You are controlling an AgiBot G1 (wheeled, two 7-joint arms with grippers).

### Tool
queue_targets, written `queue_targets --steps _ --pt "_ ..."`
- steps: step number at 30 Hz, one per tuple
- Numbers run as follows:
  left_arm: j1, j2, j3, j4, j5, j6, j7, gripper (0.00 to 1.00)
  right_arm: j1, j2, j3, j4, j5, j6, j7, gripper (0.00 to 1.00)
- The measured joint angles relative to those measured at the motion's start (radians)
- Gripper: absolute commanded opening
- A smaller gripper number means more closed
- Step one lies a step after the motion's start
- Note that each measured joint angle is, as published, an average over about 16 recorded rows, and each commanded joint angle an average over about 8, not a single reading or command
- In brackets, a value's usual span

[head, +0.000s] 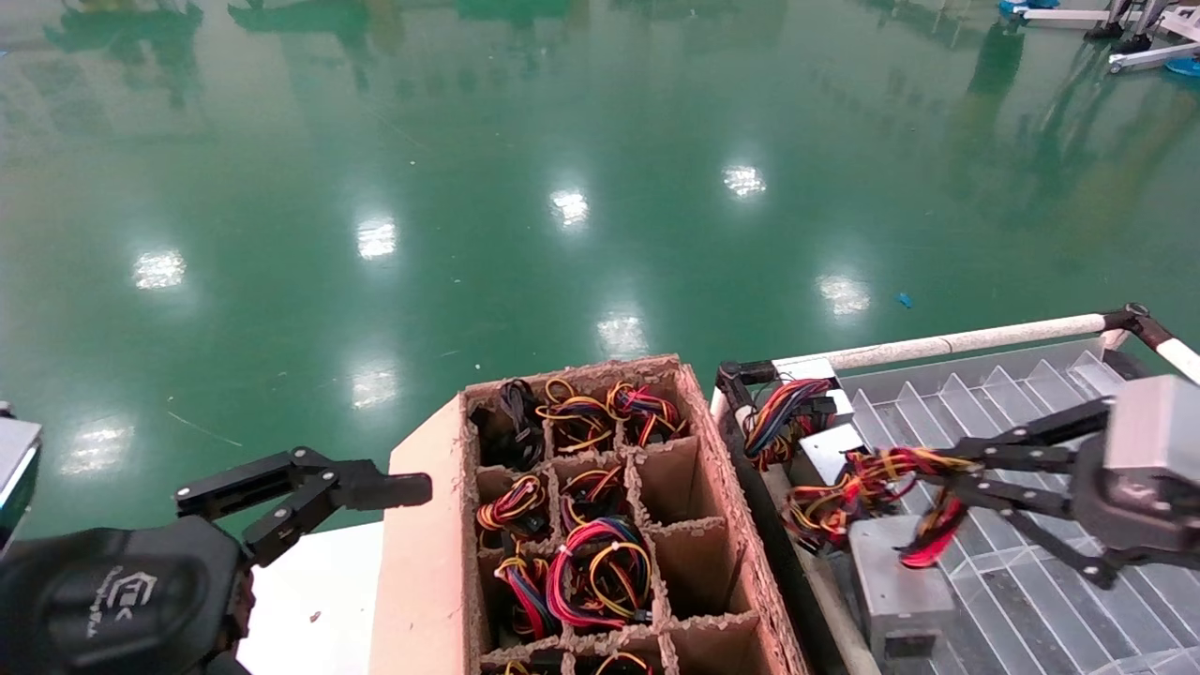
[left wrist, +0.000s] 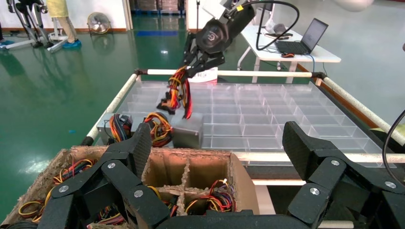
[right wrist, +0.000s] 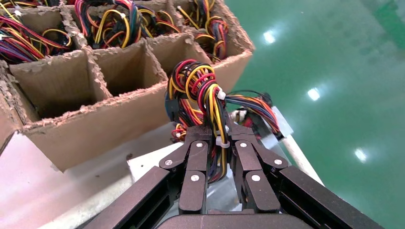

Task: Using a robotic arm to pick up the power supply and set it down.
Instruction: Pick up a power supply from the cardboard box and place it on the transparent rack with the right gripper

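Note:
The power supply (head: 895,586), a silver metal box, lies low at the near left edge of the clear tray (head: 1031,581). Its zip-tied bundle of red, yellow and black wires (head: 881,478) rises from it. My right gripper (head: 942,478) is shut on that bundle; in the right wrist view the wires (right wrist: 200,90) pass between the closed fingers (right wrist: 198,157). The left wrist view shows the box (left wrist: 187,130) under the right gripper (left wrist: 191,67); whether it rests or hangs I cannot tell. My left gripper (left wrist: 217,143) is open and holds nothing, parked at the lower left (head: 309,497).
A divided cardboard box (head: 581,525) between the arms holds several wired units and has some bare cells. Another unit with blue wires (head: 797,422) lies in the tray's far left corner. A white tube rail (head: 956,342) borders the tray. Green floor lies beyond.

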Motion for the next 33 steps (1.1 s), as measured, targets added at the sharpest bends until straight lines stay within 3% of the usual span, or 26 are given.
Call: queue_targets --steps 11,27,28,33 --pt "0.0 0.0 0.0 0.0 0.0 0.0 0.0 1.0 0.072 -0.06 -0.047 -0.017 -0.086 -0.027 0.046 0.0" --pt "0.0 0.0 0.001 0.0 0.0 0.0 0.0 1.0 0.023 -0.06 -0.05 -0.109 -0.107 0.018 -0.006 0.02" --pt "0.0 0.0 0.001 0.0 0.0 0.0 0.0 1.0 0.02 -0.06 -0.05 -0.117 -0.106 0.019 -0.011 0.07" --pt "0.0 0.0 0.001 0.0 -0.001 0.0 0.0 1.0 0.01 -0.06 -0.048 -0.152 -0.1 0.021 -0.032 0.7"
